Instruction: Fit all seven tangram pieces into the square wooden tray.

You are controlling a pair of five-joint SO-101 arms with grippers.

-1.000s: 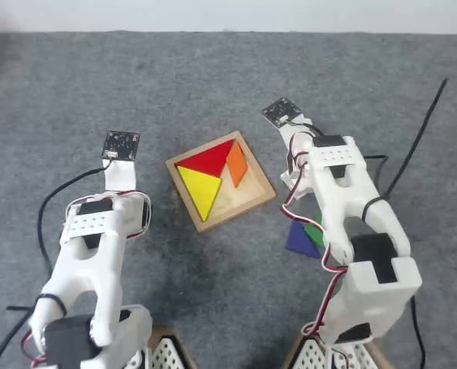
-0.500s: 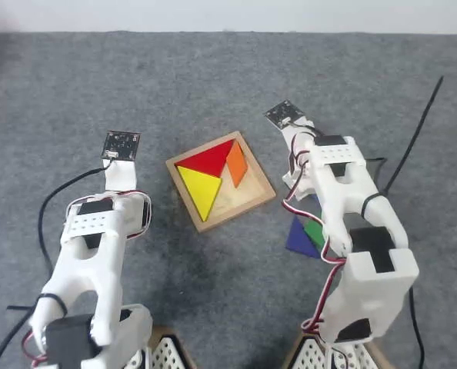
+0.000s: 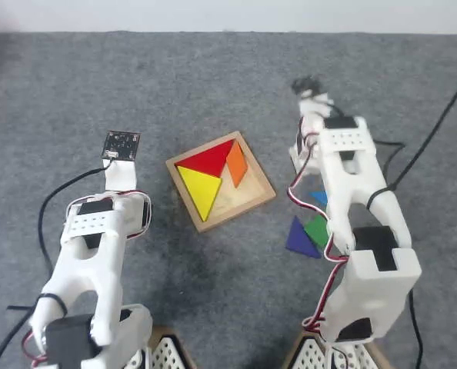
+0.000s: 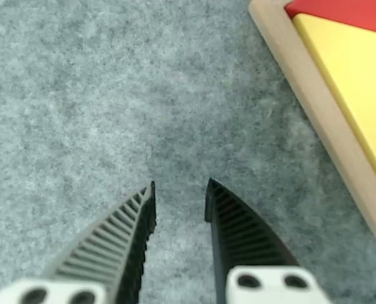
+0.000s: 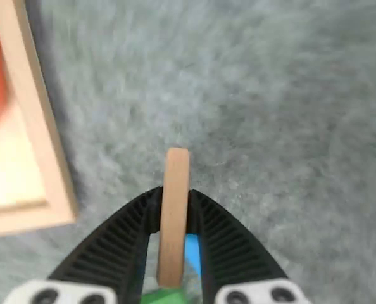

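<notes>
The square wooden tray (image 3: 261,188) lies mid-table and holds a red triangle (image 3: 211,159), a yellow triangle (image 3: 200,189) and an orange piece (image 3: 237,163). Right of it on the carpet lie a small blue triangle (image 3: 318,197), a green piece (image 3: 318,229) and a dark blue triangle (image 3: 298,238). My right gripper (image 5: 174,193) is shut on a tangram piece (image 5: 176,168) seen edge-on as plain wood, held above the carpet beside the tray's rim (image 5: 42,145). My left gripper (image 4: 180,190) stands open over bare carpet, near the tray corner (image 4: 314,107).
Grey carpet covers the table. The right arm (image 3: 344,150) stretches toward the far side, right of the tray, with a black cable (image 3: 428,127) trailing beside it. The left arm (image 3: 98,231) stands left of the tray.
The right arm has swung away from the tray toward the far right, carrying its piece. The small blue triangle under it is now uncovered. The left arm has not moved.
</notes>
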